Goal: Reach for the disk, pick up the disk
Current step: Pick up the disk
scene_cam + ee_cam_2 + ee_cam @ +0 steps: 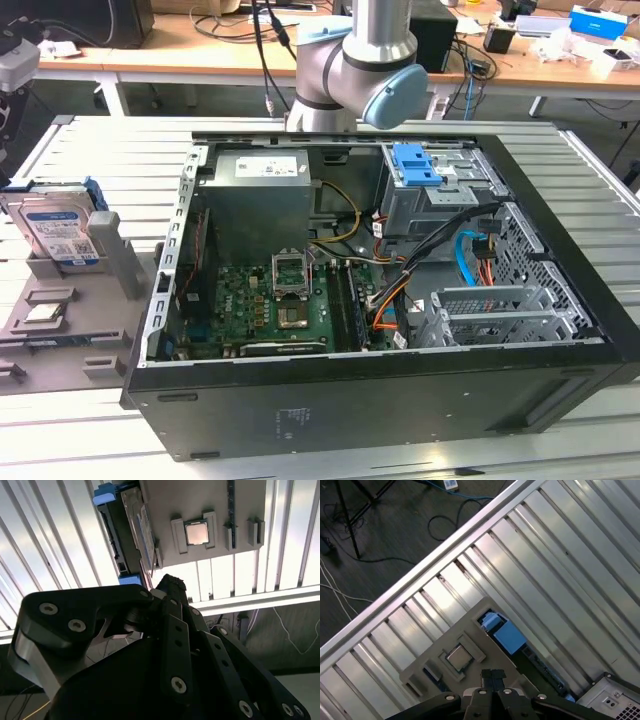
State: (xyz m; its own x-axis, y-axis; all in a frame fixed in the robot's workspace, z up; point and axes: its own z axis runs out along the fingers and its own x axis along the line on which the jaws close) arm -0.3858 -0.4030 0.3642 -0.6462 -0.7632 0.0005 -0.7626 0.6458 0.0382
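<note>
disk (60, 232): upright on its long edge in a slot of the grey fixture (118, 262), labelled face toward the exterior view, blue rail along the top edge. At the exterior view's left, on the slatted metal table (110, 150), just beside the open computer case (400, 400). Ungripped, touched by nothing but the fixture.

chip (45, 312): flat in a square recess of the same fixture, near the disk but apart from it.

gripper (493, 675): black fingertips pressed together in the first wrist view, nothing between them. Held off the fixture, clear of both disk and chip. In the second wrist view, dark linkage in the foreground, with the disk edge-on beyond the tips.

arm (360, 60): grey-and-blue joint at the far side of the case.

blue latch piece (415, 165): on the drive cage inside the case, well apart from the disk.
</note>
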